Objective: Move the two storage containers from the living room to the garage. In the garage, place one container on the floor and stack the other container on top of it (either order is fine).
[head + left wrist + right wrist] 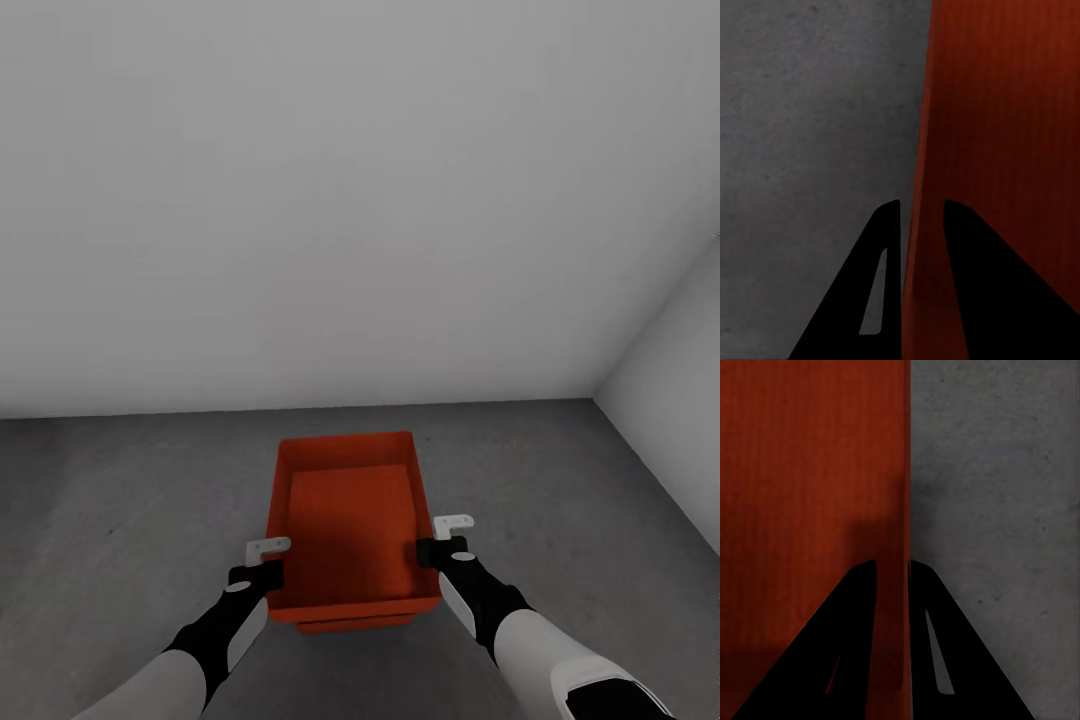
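Both pincers pinched the upper orange-red open-top rectangular storage container (pixel 350 520): the left pincer (pixel 268 562) clamped its left wall (pixel 916 225), the right pincer (pixel 442 540) its right wall (pixel 906 585), one finger inside and one outside. It sat nested on a second orange-red container (pixel 355 624), whose edge peeked out beneath, on the dark grey concrete-like floor (pixel 120 500) near the plain white wall (pixel 300 200).

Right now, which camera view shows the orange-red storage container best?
The head view: the whole orange-red storage container shows, open-topped, between both grippers. The left wrist view shows one wall between fingers; the right wrist view likewise.
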{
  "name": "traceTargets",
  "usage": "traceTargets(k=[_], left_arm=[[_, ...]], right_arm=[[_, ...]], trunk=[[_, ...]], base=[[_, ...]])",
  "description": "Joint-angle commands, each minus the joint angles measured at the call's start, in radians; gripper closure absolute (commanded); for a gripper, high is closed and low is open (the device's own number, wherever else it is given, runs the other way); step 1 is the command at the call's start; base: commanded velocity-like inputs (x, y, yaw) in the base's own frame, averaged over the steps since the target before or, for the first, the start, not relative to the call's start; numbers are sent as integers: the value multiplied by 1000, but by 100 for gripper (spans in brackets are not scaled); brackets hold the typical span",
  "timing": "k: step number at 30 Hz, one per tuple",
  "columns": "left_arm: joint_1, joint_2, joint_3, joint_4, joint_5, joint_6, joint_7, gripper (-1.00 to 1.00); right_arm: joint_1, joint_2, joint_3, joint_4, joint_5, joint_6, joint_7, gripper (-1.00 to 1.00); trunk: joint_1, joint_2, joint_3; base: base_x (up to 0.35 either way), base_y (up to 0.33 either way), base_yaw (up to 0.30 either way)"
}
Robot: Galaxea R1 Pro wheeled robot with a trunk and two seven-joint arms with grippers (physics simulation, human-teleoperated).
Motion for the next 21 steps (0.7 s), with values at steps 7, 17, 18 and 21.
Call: traceTargets(k=[7, 17, 18, 21], left_arm=[[0, 1, 29, 0, 31, 6, 16, 100], [0, -1, 29, -1, 32, 6, 18, 100], [0, -1, 29, 0, 32, 6, 19, 100], [0, -3, 29, -3, 32, 7, 19, 100]], right_arm=[[0, 1, -51, -5, 5, -44, -4, 100], [-1, 1, -51, -5, 4, -45, -6, 100], [-1, 1, -51, -5, 3, -45, -6, 100], [-1, 1, -51, -5, 2, -45, -6, 100]], trunk=[[0, -2, -2], [0, -2, -2], [0, -2, -2], [0, -2, -2]], base=[[0, -1, 0], [0, 0, 0], [0, 0, 0], [0, 0, 0]])
